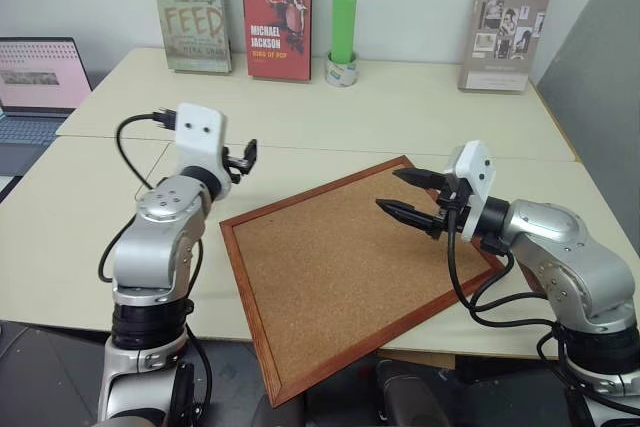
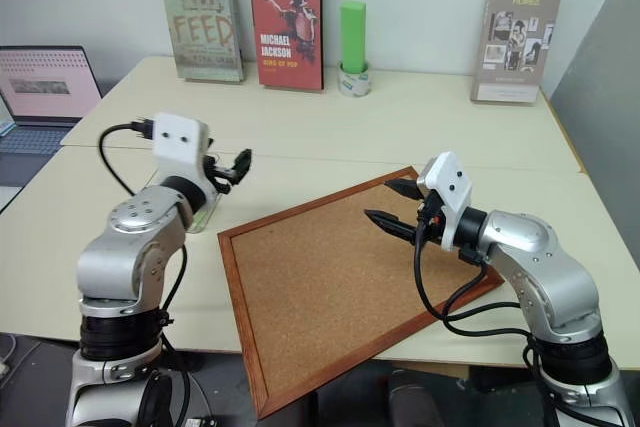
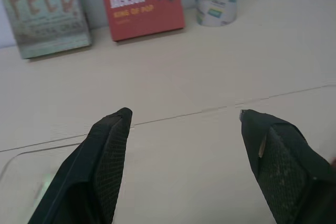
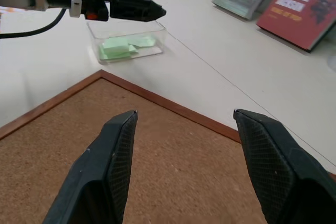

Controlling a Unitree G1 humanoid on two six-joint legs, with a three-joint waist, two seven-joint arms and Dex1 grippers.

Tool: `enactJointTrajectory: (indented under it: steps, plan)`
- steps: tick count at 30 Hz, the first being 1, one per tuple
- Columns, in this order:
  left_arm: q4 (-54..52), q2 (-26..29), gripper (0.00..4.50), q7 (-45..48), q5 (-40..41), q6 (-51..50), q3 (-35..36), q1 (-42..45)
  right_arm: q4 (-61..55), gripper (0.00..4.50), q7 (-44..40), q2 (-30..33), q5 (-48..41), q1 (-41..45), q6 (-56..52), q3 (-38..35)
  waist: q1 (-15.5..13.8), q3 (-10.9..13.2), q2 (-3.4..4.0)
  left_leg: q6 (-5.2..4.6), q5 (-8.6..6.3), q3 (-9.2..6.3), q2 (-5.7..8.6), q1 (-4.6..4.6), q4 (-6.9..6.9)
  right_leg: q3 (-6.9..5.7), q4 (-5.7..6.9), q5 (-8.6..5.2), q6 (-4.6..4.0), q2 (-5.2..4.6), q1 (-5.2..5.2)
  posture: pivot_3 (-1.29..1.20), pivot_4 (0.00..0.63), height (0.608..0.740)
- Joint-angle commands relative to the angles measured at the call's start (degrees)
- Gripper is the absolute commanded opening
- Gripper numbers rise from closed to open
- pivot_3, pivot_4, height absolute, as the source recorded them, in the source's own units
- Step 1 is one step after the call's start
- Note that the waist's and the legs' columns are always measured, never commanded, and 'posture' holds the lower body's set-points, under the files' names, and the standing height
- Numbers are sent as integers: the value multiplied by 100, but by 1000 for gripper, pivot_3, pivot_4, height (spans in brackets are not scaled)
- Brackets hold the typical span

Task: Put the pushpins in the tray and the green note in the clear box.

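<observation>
From the left eye view, the left hand (image 1: 243, 157) hangs above the pale tabletop (image 1: 420, 107) with its black fingers spread and nothing between them, while the right hand (image 1: 412, 197) hovers over the corkboard (image 1: 350, 267), its fingers also apart and empty; the board's cork face looks bare, with no pins that I can make out. In the right eye view, a corner of the clear box (image 2: 205, 215) peeps out from behind the left arm, just beside the corkboard's far-left corner. The left wrist view looks between two parted fingertips (image 3: 113, 140) at bare tabletop, with the rounded rim of the box and a faint green patch at the edge. The right wrist view gives the best look: the green note (image 4: 126, 47) lies inside the clear box, in what seem to be several pale-green sheets, some curled, and the left hand hovers directly above the box's rim. That part of the task looks done. The pushpins and the tray I cannot find in any of these pictures. By my reckoning the note is feather-light, floppy and easily creased, best pinched at a lifted edge; the pins would be tiny, hard and prone to roll, best nipped by the plastic head.
</observation>
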State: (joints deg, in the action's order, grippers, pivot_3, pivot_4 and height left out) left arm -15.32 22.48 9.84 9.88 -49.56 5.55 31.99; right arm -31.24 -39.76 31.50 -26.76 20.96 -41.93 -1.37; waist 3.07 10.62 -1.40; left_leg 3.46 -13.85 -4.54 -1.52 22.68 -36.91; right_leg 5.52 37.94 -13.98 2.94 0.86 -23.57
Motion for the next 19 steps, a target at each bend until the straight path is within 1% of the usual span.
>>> enactJointTrajectory:
  steps: [1, 3, 4, 7, 10, 14, 17, 19]
  plan:
    - [578, -25, 3509, 610, -41, 1737, -166, 257, -564, 3082, 231, 150, -207, -210, -172, -348, 13, 0, 1, 0, 0, 1, -2, -1, 1, 2, -1, 0, 0, 3, -1, 0, 150, 740]
    - [639, 34, 3509, 1163, 147, 2293, -218, 150, -718, 3082, 272, 219, -281, -369, -239, -405, 15, 0, 0, 0, 0, 2, -2, -1, 3, 2, -3, -1, -1, 2, 0, 0, 150, 740]
    - [634, 150, 3509, 1413, 161, 2311, -343, 103, -790, 3082, 275, 259, -325, -463, -264, -430, 15, 0, 0, 0, 0, 4, -2, -1, 3, 4, -4, 0, -1, 1, -1, 0, 150, 740]
    - [504, 245, 3509, 2130, 671, 2074, -361, -32, -939, 3082, 260, 335, -344, -798, -196, -471, 8, 0, 1, 0, 0, 6, -1, 2, 4, 5, -10, -1, -1, 0, -1, 0, 150, 740]
    - [378, 416, 3509, 2776, 985, 2150, -418, -186, -982, 3082, 301, 343, -149, -1148, 122, -389, 15, 1, 1, 0, 0, 6, -1, 3, 6, 4, -14, -1, -1, -1, -1, 0, 150, 740]
    - [268, 684, 3509, 3358, 1246, 2026, -457, -294, -831, 3082, 339, 234, 283, -1442, 903, -255, 20, 2, 1, 0, 0, 6, -2, 3, 2, 4, -12, -1, -1, 0, -1, 0, 150, 740]
    - [276, 820, 3509, 3529, 1250, 2043, -496, -308, -737, 3082, 297, 250, 348, -1476, 1082, -207, 21, 3, 2, 0, 0, 8, -3, 0, 2, 5, -12, -3, -3, 1, -1, 0, 150, 740]
    - [328, 784, 3509, 3550, 1228, 2239, -463, -316, -678, 3082, 246, 278, 378, -1452, 1179, -169, 20, 3, 2, 0, 0, 8, -3, 0, 0, 7, -13, -6, -8, 1, 0, 0, 150, 740]
